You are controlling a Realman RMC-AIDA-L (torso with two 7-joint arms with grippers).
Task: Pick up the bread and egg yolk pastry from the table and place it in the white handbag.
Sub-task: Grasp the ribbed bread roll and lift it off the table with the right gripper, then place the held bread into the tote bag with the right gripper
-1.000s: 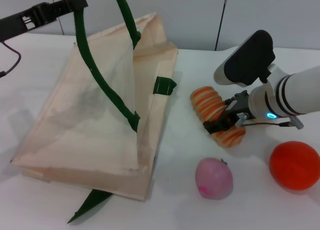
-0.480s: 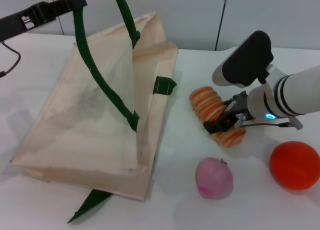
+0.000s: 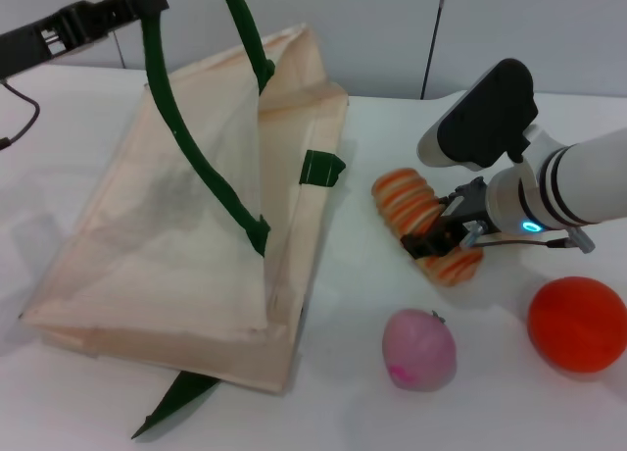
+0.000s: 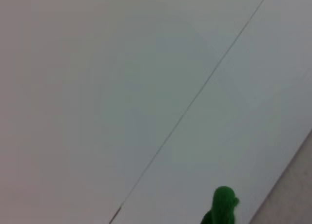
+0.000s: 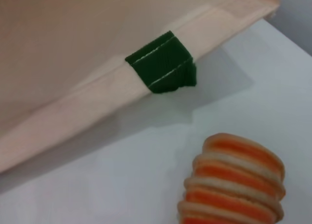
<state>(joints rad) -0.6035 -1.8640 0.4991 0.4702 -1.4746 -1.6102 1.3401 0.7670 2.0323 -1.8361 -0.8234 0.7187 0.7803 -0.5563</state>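
Observation:
The bread (image 3: 423, 225), ridged with orange and cream stripes, lies on the table to the right of the white handbag (image 3: 186, 216). My right gripper (image 3: 439, 237) is down on the loaf's middle with its dark fingers closing across it. The loaf's end also shows in the right wrist view (image 5: 234, 185), near the bag's edge (image 5: 97, 92) with a green strap tab. My left gripper (image 3: 132, 8) is at the far left, shut on a dark green handle (image 3: 171, 108) and holding it up, so the bag's mouth stands open. The egg yolk pastry is out of view.
A pink round fruit (image 3: 419, 348) lies in front of the bread. A bright orange ball (image 3: 578, 324) lies at the right edge. A loose green strap end (image 3: 181, 397) trails off the bag's near corner. The left wrist view shows a wall and a bit of green strap (image 4: 222, 207).

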